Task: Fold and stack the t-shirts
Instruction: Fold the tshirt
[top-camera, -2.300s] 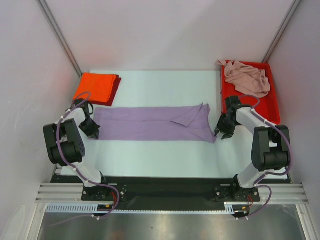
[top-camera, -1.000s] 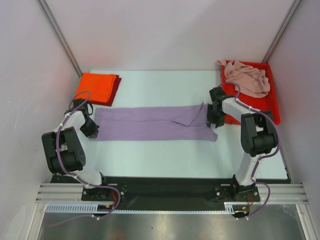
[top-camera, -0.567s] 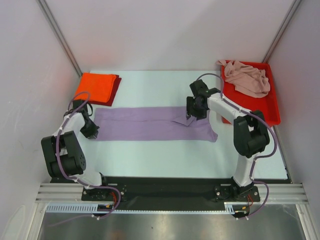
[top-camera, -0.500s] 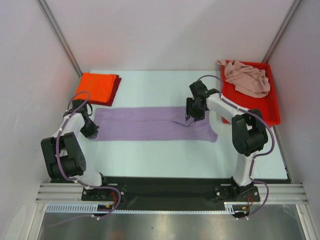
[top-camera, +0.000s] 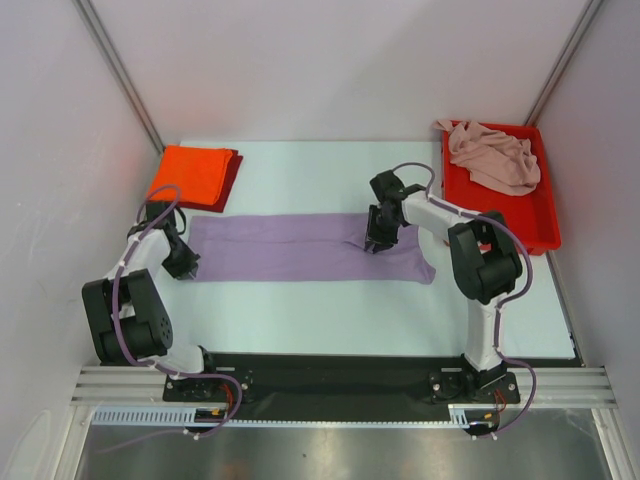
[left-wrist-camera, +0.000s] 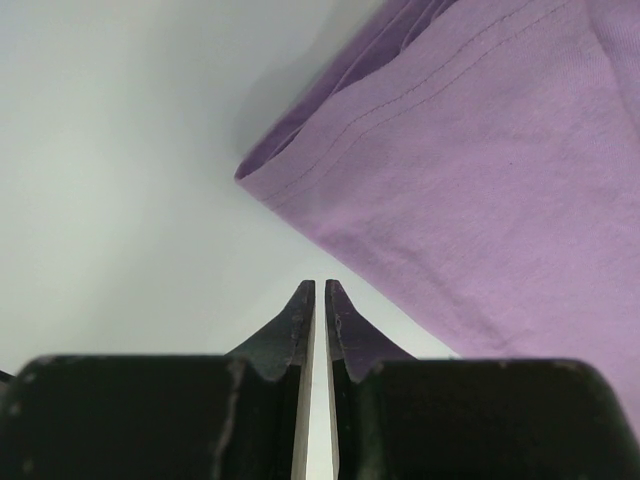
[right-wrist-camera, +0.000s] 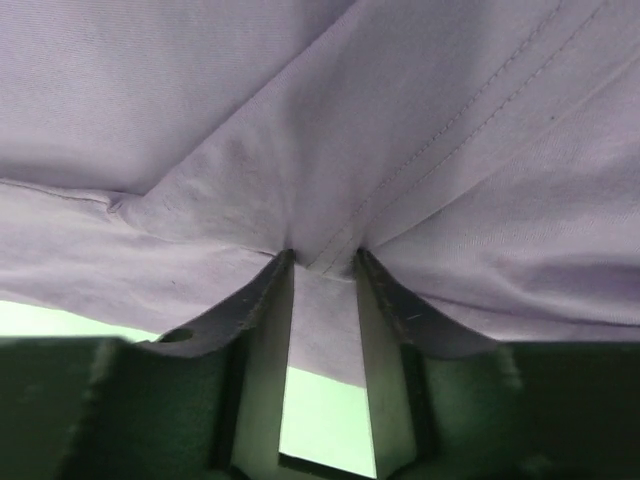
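Your right gripper (top-camera: 374, 241) had moved left, its fingers closing about a fold of the long lavender-purple cloth t-shirt (top-camera: 280, 248).
The shirt lay flat on the pale table (top-camera: 300, 305); your left gripper (left-wrist-camera: 319, 288), fingers pressed together and empty, sat beside its corner.

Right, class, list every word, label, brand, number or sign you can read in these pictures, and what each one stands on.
None can be read. The purple t-shirt, the orange-red t-shirt, the pink t-shirt and the red tray are all plain, and neither wrist view shows any label or print.
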